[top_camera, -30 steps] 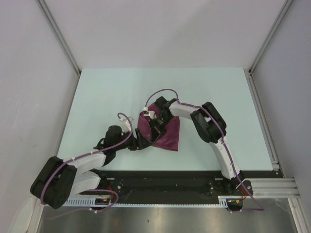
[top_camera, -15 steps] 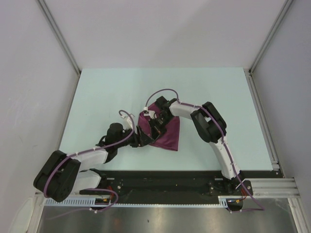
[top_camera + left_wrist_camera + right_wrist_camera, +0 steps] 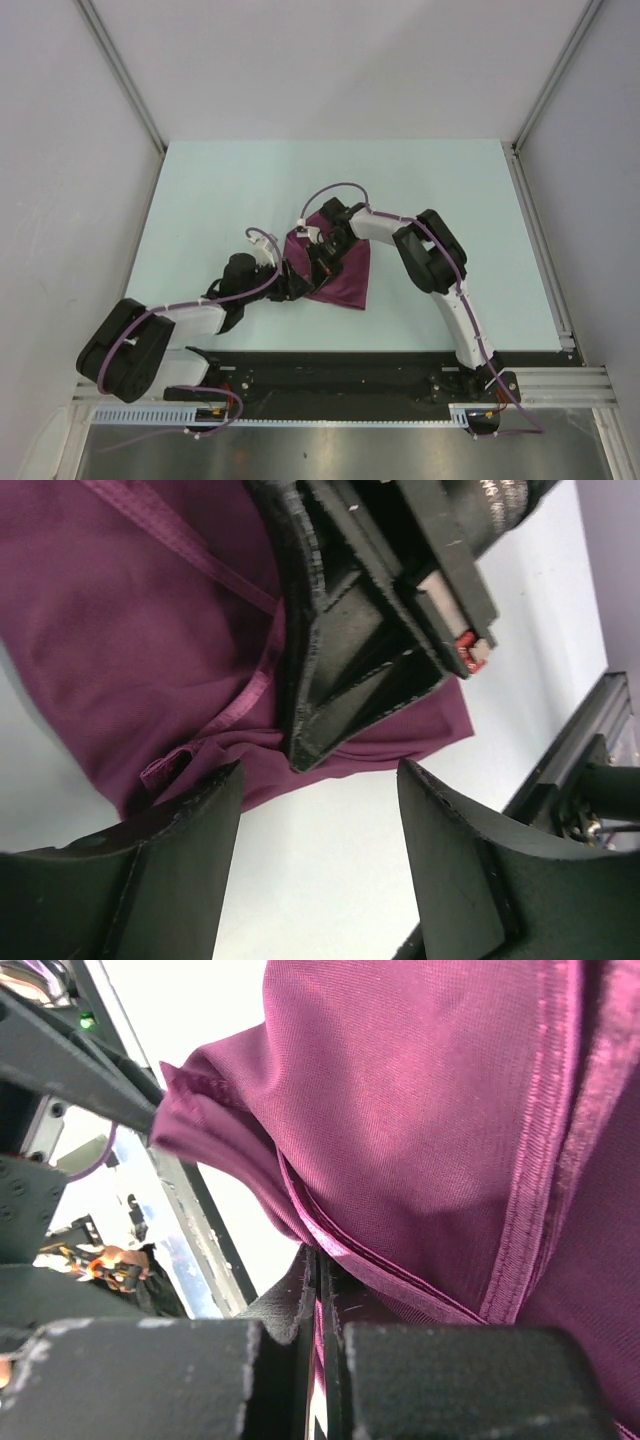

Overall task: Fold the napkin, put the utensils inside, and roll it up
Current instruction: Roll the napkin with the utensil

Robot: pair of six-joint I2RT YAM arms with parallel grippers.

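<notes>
Our black two-finger right hand (image 3: 323,262) is clenched on the thin, creased magenta-purple cloth napkin (image 3: 345,278). In its wrist view a hemmed layer of cloth runs into the slit between the closed fingers (image 3: 420,1380). We judge that this pinch pins the folded layers so they do not slide apart. The napkin lies folded into a rough wedge near the middle of the pale green counter (image 3: 220,190), a little toward the near edge, with its wide side facing that edge. Our left hand (image 3: 318,780) is released, spread and empty. It straddles bare counter just beside the napkin's left near corner, where a small hemmed tab sticks out. We read that as lining up to take this corner for the next fold. We cannot see the spoon in any view, so it may be under the cloth or not yet in place.
</notes>
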